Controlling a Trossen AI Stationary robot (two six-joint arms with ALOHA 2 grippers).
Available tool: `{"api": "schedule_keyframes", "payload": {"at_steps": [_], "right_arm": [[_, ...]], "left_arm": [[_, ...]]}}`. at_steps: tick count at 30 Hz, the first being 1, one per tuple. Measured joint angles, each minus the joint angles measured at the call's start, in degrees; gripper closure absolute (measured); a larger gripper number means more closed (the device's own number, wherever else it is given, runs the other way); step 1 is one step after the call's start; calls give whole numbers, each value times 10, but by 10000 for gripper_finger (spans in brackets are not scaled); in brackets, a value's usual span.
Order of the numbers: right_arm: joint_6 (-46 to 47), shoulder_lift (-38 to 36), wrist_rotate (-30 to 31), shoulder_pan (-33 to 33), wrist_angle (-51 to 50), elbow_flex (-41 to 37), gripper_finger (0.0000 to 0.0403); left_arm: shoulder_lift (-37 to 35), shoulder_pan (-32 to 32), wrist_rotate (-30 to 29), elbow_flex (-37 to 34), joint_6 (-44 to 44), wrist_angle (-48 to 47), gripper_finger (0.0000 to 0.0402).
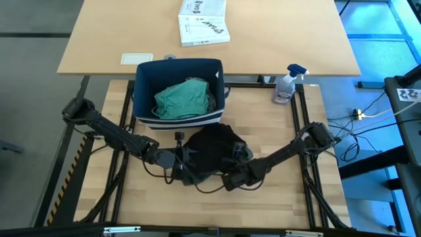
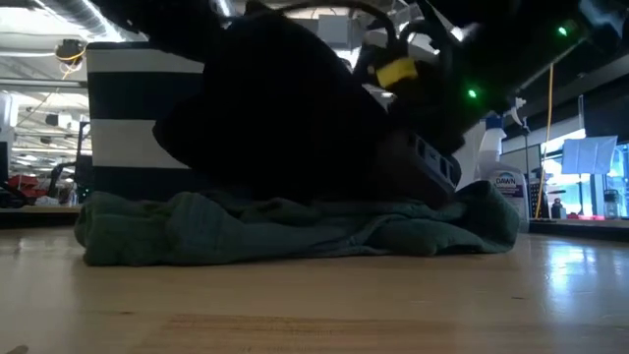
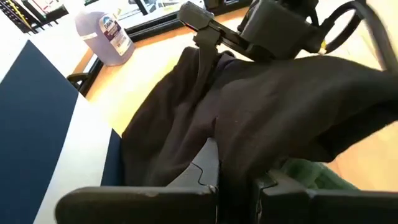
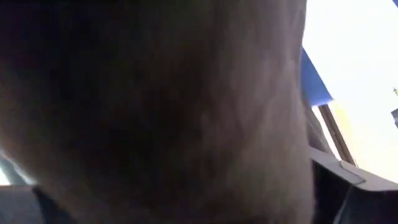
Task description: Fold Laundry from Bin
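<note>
Laundry shows as four soft pieces: a crumpled teal piece (image 1: pixel 184 100) and a grey one inside the bin (image 1: pixel 146 71), a black T-shirt (image 1: pixel 212 150) held up above the wooden table (image 1: pixel 276 197) just in front of the bin, and an olive-green piece (image 2: pixel 295 228) lying flat under it (seen from table height). One bin, rectangular navy fabric with white stripes. Two grippers meet at the shirt: left gripper (image 1: pixel 186 162) pinches its dark cloth, right gripper (image 1: pixel 235 158) stands spread wide against it. One plastic spray bottle (image 1: pixel 285 84) stands nearby.
</note>
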Motion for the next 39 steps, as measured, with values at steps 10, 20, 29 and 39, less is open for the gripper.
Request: {"api": "schedule_keyframes", "payload": {"at_steps": [10,20,29,39], "right_arm": [[138,-48,-1,10,-181,-7,94],[310,-185,13,42,-261,-83,94],[249,-365,-181,-56,48,-269,94],[220,-388,-562,-262,230,-342,94]], "left_arm": [[0,-2,28,0,-19,-46,389],[0,-39,60,0,-42,-110,389],[0,-63,58,0,-46,-109,389],[0,-63,58,-1,-46,-111,389]]}}
